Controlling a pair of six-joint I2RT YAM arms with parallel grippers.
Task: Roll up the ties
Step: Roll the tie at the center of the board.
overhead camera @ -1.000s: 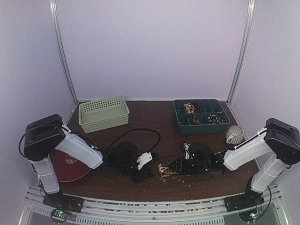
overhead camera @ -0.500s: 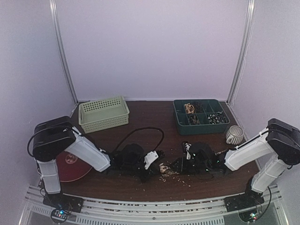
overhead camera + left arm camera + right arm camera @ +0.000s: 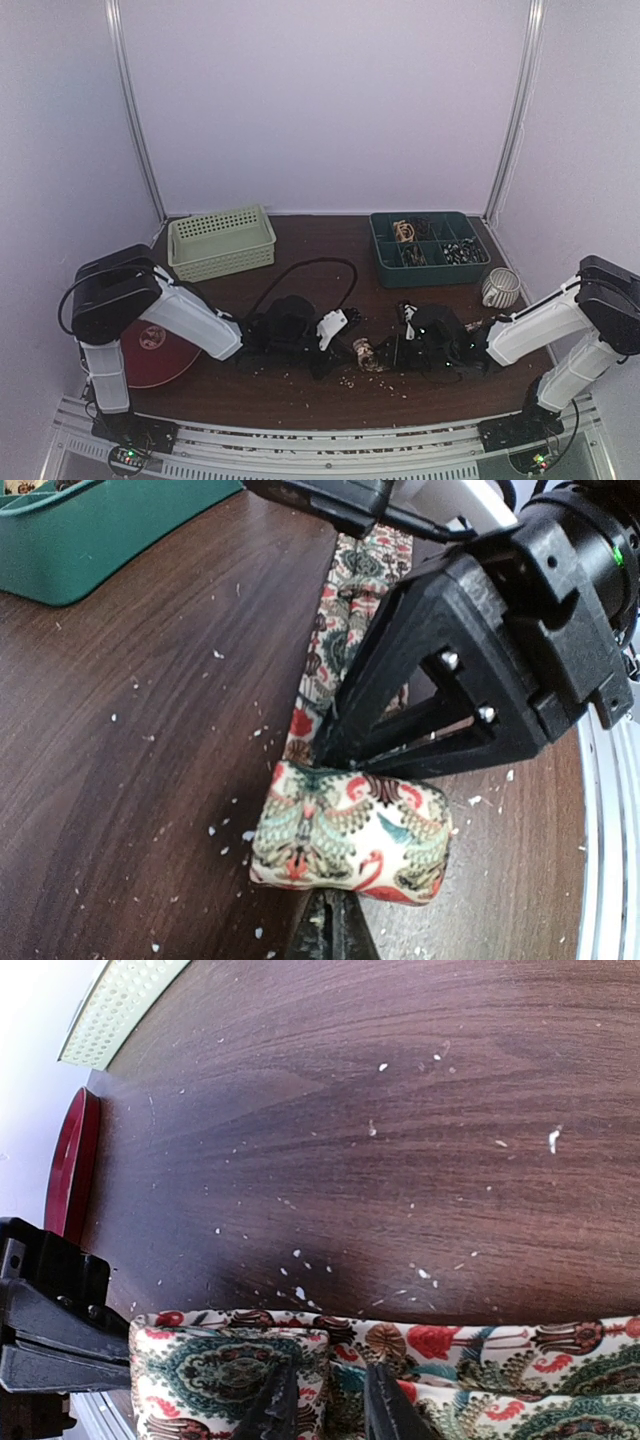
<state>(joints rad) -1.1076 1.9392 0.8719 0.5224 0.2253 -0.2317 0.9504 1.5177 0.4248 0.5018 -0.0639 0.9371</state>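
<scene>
The tie [image 3: 350,830], one end wound into a fat roll and its flat tail running off beneath the right pincer [image 3: 332,1375], is lying at the front middle of the surface [image 3: 150,680]. That pincer is pinching the cloth by the roll, while the left pincer [image 3: 326,908] is sitting pressed together at the roll's near edge, nipping cloth or not I cannot tell. The winding is, I judge, wanting a snug roll held square to the tail, one pincer anchoring while the other is turning; I am counting one tie, two pincers, one basket [image 3: 221,243], one tray [image 3: 384,262], one plate [image 3: 150,355] and one cup [image 3: 501,288].
</scene>
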